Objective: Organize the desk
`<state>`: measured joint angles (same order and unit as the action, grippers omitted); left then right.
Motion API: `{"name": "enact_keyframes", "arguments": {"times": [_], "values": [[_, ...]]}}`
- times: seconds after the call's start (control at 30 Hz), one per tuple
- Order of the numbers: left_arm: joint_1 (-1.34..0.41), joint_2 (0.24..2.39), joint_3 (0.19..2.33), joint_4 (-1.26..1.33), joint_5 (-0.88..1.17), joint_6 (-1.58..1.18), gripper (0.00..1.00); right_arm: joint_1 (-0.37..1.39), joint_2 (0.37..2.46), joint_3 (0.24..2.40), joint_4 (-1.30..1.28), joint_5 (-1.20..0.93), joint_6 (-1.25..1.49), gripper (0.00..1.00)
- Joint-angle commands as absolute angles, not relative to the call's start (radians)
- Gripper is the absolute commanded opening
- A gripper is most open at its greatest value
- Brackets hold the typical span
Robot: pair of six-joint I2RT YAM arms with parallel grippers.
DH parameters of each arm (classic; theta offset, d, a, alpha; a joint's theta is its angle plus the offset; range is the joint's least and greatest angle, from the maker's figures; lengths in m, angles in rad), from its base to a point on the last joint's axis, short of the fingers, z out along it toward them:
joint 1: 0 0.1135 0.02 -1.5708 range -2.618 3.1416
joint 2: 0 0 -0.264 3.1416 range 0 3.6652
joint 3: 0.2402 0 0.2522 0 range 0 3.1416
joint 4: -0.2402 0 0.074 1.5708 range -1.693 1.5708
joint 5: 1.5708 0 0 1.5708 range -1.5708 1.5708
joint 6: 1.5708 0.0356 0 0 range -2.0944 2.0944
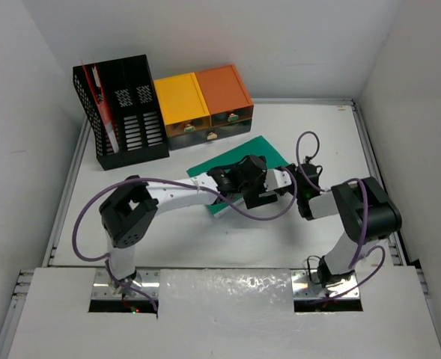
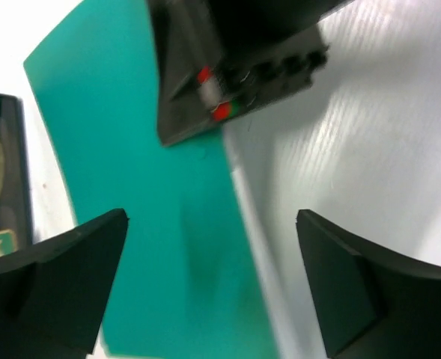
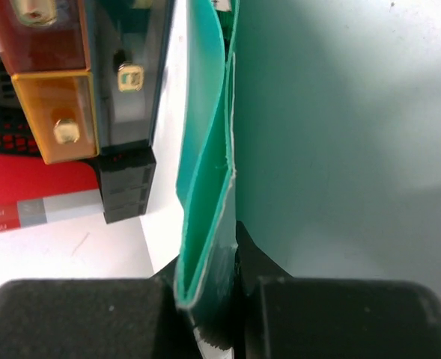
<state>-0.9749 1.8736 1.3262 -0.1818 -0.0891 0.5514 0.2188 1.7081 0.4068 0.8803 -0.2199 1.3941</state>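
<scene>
Desk [image 1: 190, 247], white with a thin metal rim, fills the middle of the top view, and both arms reach in over it from 7 and 5 o'clock. At its centre lies a green folder [image 1: 261, 147], partly covered by the two wrists.

The right gripper [image 3: 209, 290] is closed tight on the folder's near edge. Its two green leaves are pinched together between the fingers and gape a little further up. The left gripper [image 2: 211, 224] hangs over the folder where green meets bare white, jaws spread wide and holding nothing.

At 10 o'clock, against the back edge, stands a black mesh file rack [image 1: 123, 112] with a flat red item [image 1: 99, 93] upright in its left slot; the other slots look dark. Just beside it, at 12 o'clock, sit a yellow drawer box [image 1: 181, 101] and an orange drawer box [image 1: 224, 88], touching each other. Their fronts face the folder. The right wrist view shows an amber drawer front [image 3: 55, 127] with a gold knob, shut. The lower drawers are dark and see-through, with pale shapes inside that I cannot identify.

White walls [image 1: 205, 37] close in the desk on three sides. Purple cables [image 1: 85, 224] loop along both arms. The folder's middle is hidden under the grippers, and the left wrist view is blurred.
</scene>
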Motion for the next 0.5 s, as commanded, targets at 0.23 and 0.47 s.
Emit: {"name": "enact_keyframes", "arguments": {"times": [0.23,0.47], "values": [[-0.913,1.473,1.355,-0.436,-0.109,0.489,0.99,0.224,1.177,0.394,0.615,-0.137,0.932,0.00],[-0.626,1.155,1.250,-0.407,-0.127,0.485,0.99,0.267,0.907,0.590,0.194,-0.091,0.569,0.00]]}}
